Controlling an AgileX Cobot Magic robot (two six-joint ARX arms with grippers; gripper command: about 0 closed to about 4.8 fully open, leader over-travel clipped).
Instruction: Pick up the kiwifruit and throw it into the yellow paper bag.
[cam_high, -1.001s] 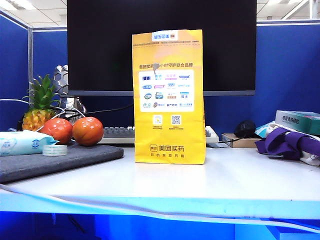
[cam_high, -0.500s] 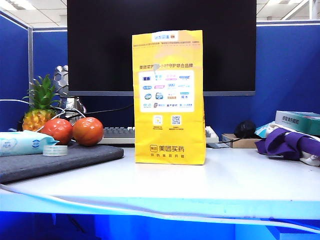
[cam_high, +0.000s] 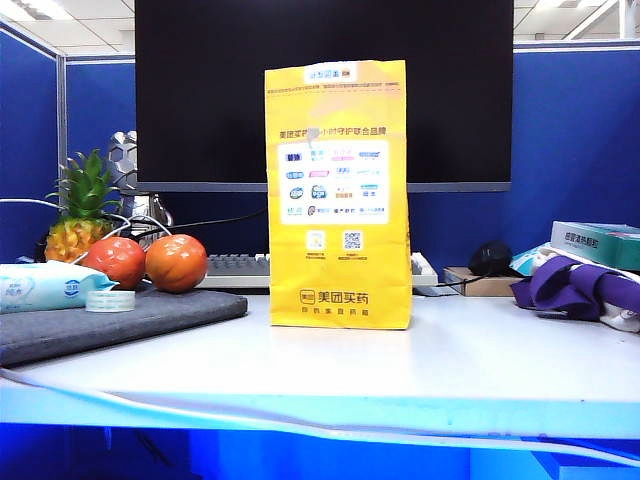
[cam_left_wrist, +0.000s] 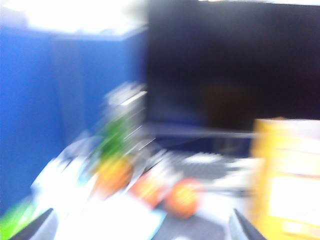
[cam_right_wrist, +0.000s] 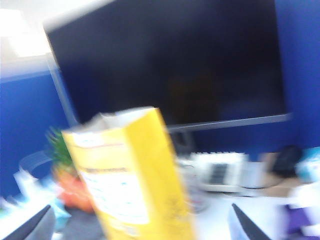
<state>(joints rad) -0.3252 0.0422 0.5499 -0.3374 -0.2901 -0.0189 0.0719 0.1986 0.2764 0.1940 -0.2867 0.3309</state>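
A tall yellow paper bag (cam_high: 338, 195) with a white logo panel stands upright at the middle of the white tabletop (cam_high: 400, 360). Two shiny red-orange tomatoes (cam_high: 148, 262) and a small pineapple (cam_high: 80, 205) sit to its left by the back edge of a grey mat (cam_high: 110, 320). The fuzzy brown kiwifruit is not visible. Both wrist views are blurred. The left tool (cam_left_wrist: 142, 227) and right tool (cam_right_wrist: 142, 225) each show two fingertips spread wide, holding nothing, above the tabletop.

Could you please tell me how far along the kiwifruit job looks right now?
Apparently not yet begun: no kiwifruit shows beside the tomatoes, so it is probably still out of view, though the bag's inside is hidden. In hand: nothing; the left hand and right hand are open and empty, short of the bag. Left: find the kiwifruit, pick it up and throw it into the bag.
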